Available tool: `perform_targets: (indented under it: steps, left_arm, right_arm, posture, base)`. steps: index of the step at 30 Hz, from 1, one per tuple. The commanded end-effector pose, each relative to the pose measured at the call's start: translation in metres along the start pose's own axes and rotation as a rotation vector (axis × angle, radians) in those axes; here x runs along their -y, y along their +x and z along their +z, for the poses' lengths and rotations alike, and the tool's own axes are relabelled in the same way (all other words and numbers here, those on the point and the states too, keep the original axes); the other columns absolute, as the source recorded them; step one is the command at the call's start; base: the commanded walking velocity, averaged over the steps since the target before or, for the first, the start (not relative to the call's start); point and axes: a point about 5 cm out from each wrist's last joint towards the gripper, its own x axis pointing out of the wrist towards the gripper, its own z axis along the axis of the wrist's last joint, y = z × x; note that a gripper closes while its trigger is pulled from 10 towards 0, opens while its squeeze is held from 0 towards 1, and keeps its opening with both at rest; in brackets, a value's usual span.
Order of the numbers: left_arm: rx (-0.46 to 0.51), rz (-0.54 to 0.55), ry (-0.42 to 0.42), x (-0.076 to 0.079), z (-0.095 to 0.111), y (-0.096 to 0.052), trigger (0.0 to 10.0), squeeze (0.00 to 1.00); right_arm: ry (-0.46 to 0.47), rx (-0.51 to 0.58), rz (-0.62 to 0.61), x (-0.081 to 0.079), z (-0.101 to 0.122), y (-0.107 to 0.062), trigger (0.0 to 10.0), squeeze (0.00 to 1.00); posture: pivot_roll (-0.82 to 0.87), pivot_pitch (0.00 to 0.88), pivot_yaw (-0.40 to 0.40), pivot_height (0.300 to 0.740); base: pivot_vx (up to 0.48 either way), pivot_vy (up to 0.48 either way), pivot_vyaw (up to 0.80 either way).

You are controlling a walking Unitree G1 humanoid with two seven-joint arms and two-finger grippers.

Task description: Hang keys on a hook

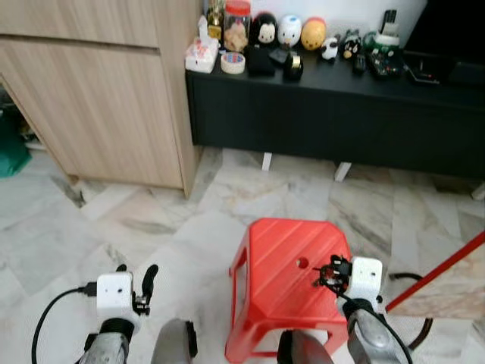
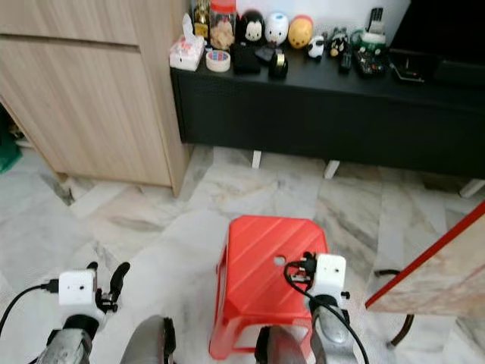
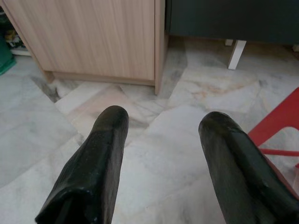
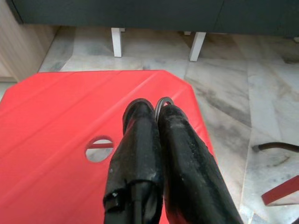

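Both claws: right [image 4: 156,109] pinching key ring [image 4: 163,101] above red stool [image 1: 280,262], left [image 3: 161,126] wide.

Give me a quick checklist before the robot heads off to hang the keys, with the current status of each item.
1. Right hand shut on the key ring: ok.
2. Keys themselves hanging securely: cannot tell, just the ring peeks out.
3. Right hand lifted off the red stool: cannot tell.
4. Left hand open and holding nothing: ok.
5. Hook located: not ok, none spotted yet.
6. Path past the black cabinet: cannot tell.
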Motion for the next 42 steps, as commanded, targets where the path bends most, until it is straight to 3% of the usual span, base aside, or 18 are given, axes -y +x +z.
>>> perform_targets:
  steps: [1,8,13,14,15,16,26,27,29,30,32,33,34,35,42]
  left_arm:
    - [-0.008,0.002,0.014,0.001,-0.003,0.0,10.0,0.0]
    - [-0.002,0.001,0.013,0.001,-0.004,0.002,10.0,0.0]
    - [0.001,0.004,0.013,0.001,-0.005,0.002,10.0,0.0]
    - [0.0,0.004,0.013,0.001,-0.005,0.002,10.0,0.0]
    - [0.001,0.004,0.013,0.001,-0.005,0.002,10.0,0.0]
    - [-0.001,0.003,0.014,0.001,-0.006,0.001,10.0,0.0]
    - [-0.003,0.004,0.014,0.001,-0.007,0.0,10.0,0.0]
    - [-0.003,0.003,0.014,0.001,-0.008,0.0,10.0,0.0]
    - [-0.005,0.002,0.013,0.001,-0.008,-0.001,10.0,0.0]
    - [-0.006,0.001,0.013,0.002,-0.009,-0.001,10.0,0.0]
    - [-0.007,0.0,0.013,0.002,-0.009,-0.001,10.0,0.0]
    - [-0.009,0.0,0.013,0.002,-0.01,-0.002,10.0,0.0]
    - [-0.01,0.001,0.013,0.001,-0.01,-0.002,10.0,0.0]
    - [-0.011,0.001,0.013,0.001,-0.01,-0.002,10.0,0.0]
    - [-0.014,0.003,0.014,0.001,-0.011,-0.003,10.0,0.0]
  right_arm:
    - [-0.006,0.013,-0.013,0.005,0.005,0.001,0.0,0.0]
    - [0.005,0.006,0.014,-0.001,0.012,0.004,0.0,0.0]
    - [-0.066,-0.171,0.032,-0.003,-0.016,-0.002,0.0,0.0]
    - [-0.062,-0.187,0.024,-0.002,-0.019,-0.003,2.4,0.0]
    - [-0.057,-0.197,0.019,-0.001,-0.021,-0.004,2.4,0.0]
    - [-0.049,-0.222,0.009,0.0,-0.024,-0.004,10.0,0.0]
    - [-0.042,-0.231,-0.002,0.005,-0.023,-0.003,10.0,0.0]
    - [-0.039,-0.225,-0.005,0.005,-0.023,-0.003,10.0,0.53]
    - [-0.036,-0.222,-0.011,0.006,-0.022,-0.003,10.0,0.58]
    - [-0.043,-0.228,-0.021,0.007,-0.023,-0.003,10.0,1.0]
    - [-0.047,-0.234,-0.028,0.008,-0.024,-0.004,10.0,1.0]
    - [-0.055,-0.241,-0.037,0.009,-0.026,-0.005,10.0,0.55]
    - [-0.056,-0.242,-0.038,0.009,-0.026,-0.005,10.0,0.55]
    - [-0.056,-0.24,-0.04,0.009,-0.026,-0.005,10.0,0.0]
    - [-0.048,-0.221,-0.045,0.009,-0.022,-0.003,10.0,0.0]
  posture:
    - [0.11,0.035,-0.11,0.625]
    - [0.11,0.025,-0.113,0.625]
    - [0.11,0.026,-0.114,0.625]
    - [0.11,0.025,-0.114,0.625]
    - [0.11,0.025,-0.114,0.625]
    - [0.11,0.026,-0.113,0.625]
    - [0.11,0.024,-0.115,0.625]
    - [0.11,0.025,-0.115,0.625]
    - [0.11,0.027,-0.114,0.625]
    - [0.11,0.028,-0.114,0.625]
    - [0.11,0.028,-0.114,0.625]
    - [0.11,0.031,-0.114,0.625]
    - [0.11,0.031,-0.114,0.625]
    - [0.11,0.032,-0.115,0.625]
    - [0.11,0.033,-0.116,0.625]
  base:
    - [0.0,0.0,0.0]
    - [0.0,0.0,0.0]
    - [0.0,0.0,0.0]
    - [0.0,0.0,0.0]
    - [0.0,0.0,0.0]
    - [0.0,0.0,0.0]
    - [0.0,0.0,0.0]
    - [0.0,0.0,0.0]
    - [0.0,0.0,0.0]
    - [0.0,0.0,0.0]
    - [0.0,0.0,0.0]
    - [0.0,0.0,0.0]
    - [0.0,0.0,0.0]
    - [0.0,0.0,0.0]
    - [0.0,0.0,0.0]
